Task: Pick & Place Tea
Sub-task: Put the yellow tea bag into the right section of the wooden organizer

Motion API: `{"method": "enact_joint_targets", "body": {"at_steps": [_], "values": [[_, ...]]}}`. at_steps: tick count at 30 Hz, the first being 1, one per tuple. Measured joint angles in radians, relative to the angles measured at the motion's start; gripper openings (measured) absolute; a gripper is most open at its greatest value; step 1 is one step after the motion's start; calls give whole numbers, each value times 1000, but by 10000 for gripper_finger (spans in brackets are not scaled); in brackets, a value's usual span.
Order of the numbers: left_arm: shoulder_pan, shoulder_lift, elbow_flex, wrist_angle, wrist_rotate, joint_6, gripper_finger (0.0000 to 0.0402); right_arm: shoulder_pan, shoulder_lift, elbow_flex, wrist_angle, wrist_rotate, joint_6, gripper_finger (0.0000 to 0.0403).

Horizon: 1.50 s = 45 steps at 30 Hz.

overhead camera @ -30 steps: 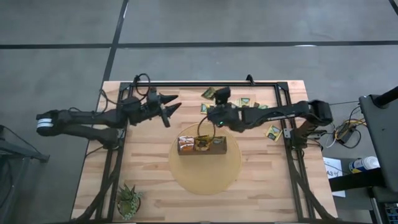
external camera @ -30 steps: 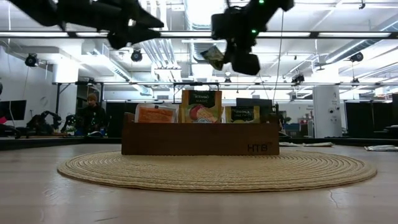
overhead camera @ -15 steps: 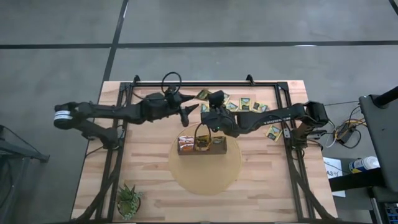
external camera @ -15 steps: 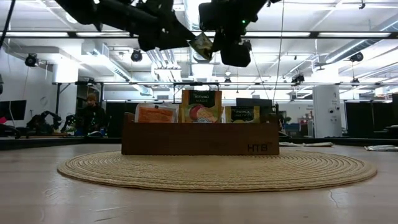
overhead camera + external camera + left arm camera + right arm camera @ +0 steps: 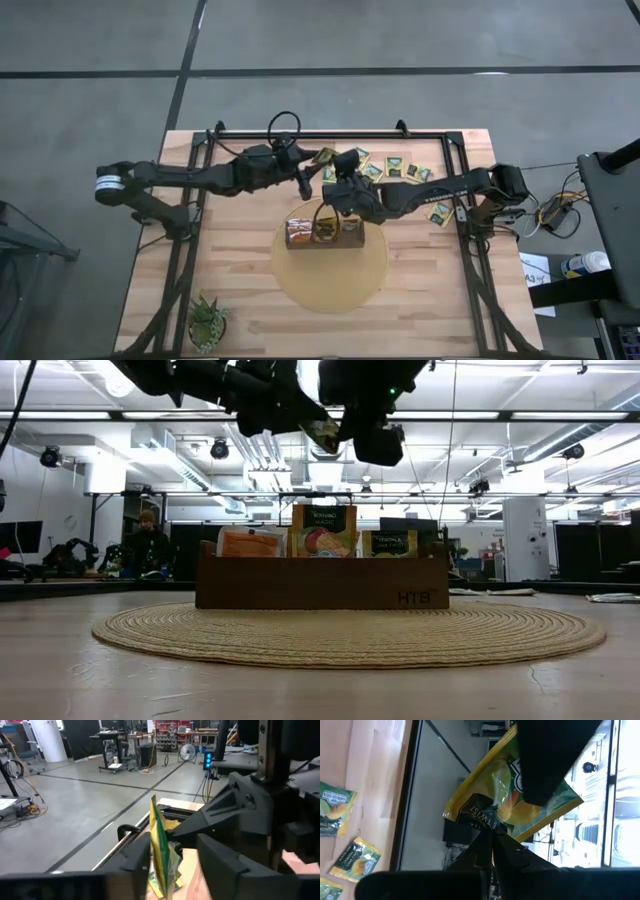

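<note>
A green-and-yellow tea sachet (image 5: 515,785) hangs in the air above the long wooden box (image 5: 325,232), with my right gripper (image 5: 492,836) shut on it. My left gripper (image 5: 172,852) has come level from the table's left. It is open, with one finger on each side of the sachet (image 5: 161,850), which shows edge-on between them with a gap on one side. Both grippers meet high up in the low view, and the sachet (image 5: 322,432) shows between them. Three sachets (image 5: 323,530) stand upright in the box. My right gripper pinches the sachet's edge (image 5: 490,822) between the free ends of its two fingers. The sachet is lifted clear of the table and the box and sticks out beyond the fingertips, tilted.
The box sits on a round woven mat (image 5: 330,275) at mid-table. Several loose sachets (image 5: 400,168) lie along the table's far side, and one (image 5: 440,212) lies near the right rail. A small spiky plant (image 5: 207,322) stands at the near left corner.
My left gripper has travelled toward the table's right edge and come up to the sachet, so that its fingers now stand on either side of it. My right gripper has shifted slightly toward the left one and rolled, turning the sachet with it.
</note>
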Motion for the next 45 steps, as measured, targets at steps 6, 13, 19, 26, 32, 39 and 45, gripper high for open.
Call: {"method": "enact_joint_targets", "body": {"at_steps": [6, 13, 19, 26, 32, 39, 45], "values": [[0, -1, 1, -15, -4, 28, 16, 2, 0, 0, -2, -4, 46, 8], [0, -19, 0, -46, -41, 62, 12, 2, -33, 0, -21, -60, 173, 8], [1, -71, -14, -103, -141, 102, 11, -10, -167, 1, -133, -310, 458, 41], [-1, -193, -99, -34, -147, 107, 11, -95, -317, -56, -201, -716, 747, 130], [-5, -256, -278, 346, 35, 78, 11, -214, -369, -224, 93, -1175, 882, 201], [-7, -156, -518, 1081, 76, 5, 11, -295, -320, -469, 831, -1247, 1046, 251], [-12, -59, -478, 1163, 72, -4, 11, -327, -151, -517, 1347, -1250, 1231, 256]]}}
